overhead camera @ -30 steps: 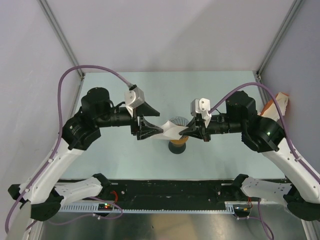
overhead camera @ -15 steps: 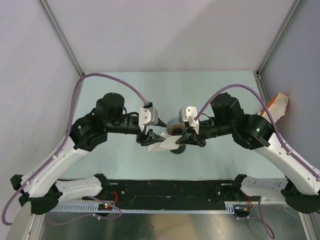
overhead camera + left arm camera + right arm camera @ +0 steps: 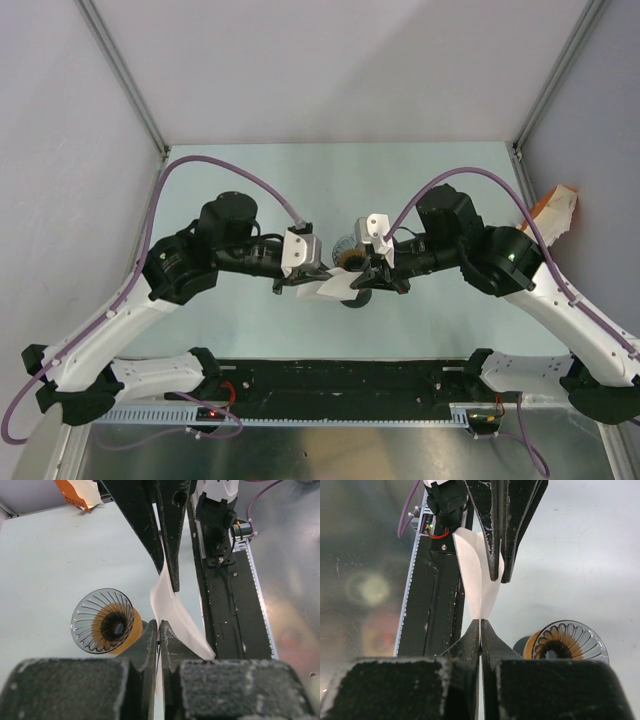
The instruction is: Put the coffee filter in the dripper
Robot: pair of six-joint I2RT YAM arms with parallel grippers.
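Left pincer (image 3: 159,630) and right pincer (image 3: 480,626), each shut on an opposite edge of the filter (image 3: 172,607), hold it in the air just beside the dripper (image 3: 102,621). The thin paper is likely light, limp and easily creased, so best held by its edges. Its long axis runs from pincer to pincer, bowed; which way its tip points is unclear.

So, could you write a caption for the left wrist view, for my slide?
Left gripper and right gripper pinch opposite edges of the coffee filter beside the empty dripper.
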